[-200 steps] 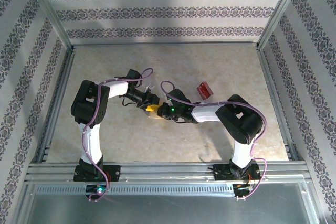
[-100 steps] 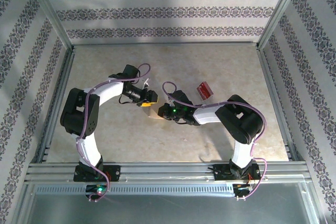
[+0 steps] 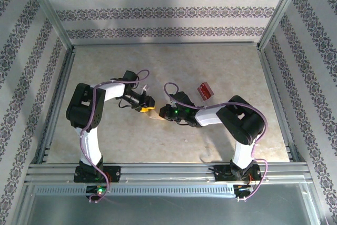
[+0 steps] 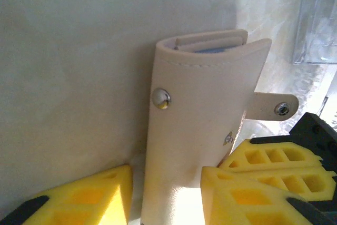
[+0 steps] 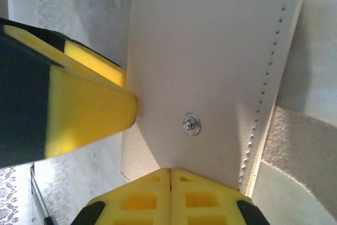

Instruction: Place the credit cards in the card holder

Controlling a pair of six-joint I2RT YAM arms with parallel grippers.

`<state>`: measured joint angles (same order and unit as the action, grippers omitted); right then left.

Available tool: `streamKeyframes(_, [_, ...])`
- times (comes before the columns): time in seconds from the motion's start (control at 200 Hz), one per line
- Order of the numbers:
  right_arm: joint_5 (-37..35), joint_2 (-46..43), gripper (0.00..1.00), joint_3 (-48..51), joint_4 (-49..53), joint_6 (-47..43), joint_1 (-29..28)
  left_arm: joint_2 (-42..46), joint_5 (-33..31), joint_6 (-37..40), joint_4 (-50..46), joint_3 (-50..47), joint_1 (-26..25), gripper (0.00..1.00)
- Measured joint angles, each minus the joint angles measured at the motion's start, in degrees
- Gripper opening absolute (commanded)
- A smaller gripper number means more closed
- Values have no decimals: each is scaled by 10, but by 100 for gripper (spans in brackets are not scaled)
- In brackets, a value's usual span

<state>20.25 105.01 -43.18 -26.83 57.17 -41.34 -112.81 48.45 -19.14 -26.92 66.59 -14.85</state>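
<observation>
The right gripper [image 5: 171,175] has its yellow pads pressed together on the lower edge of the tan card holder [image 5: 210,51], held mid-frame in the overhead view. The left gripper [image 4: 167,185] straddles the same holder with one pad against it; whether it squeezes, I cannot tell. The red credit cards [image 3: 204,90] lie apart on the table [image 3: 221,61], up and right of the grippers.

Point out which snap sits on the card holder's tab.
The right-hand snap, on the tab jutting from the card holder; the other snap sits on its front face.
</observation>
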Motion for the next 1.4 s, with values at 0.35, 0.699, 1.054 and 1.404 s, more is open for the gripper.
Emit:
streamKeyframes(0.35, [-4,-8,11,1,12,1,0,-11,25,-8,10,0,3,11])
streamKeyframes(0.699, [-29,-160,18,41,151,-24,38,-11,21,9,7,2,3,11])
streamKeyframes(1.054, [-14,-116,9,34,189,-66,114,-11,21,12,5,3,2,11])
streamKeyframes(1.404, [9,-57,10,5,161,-66,109,-11,21,14,4,4,2,11])
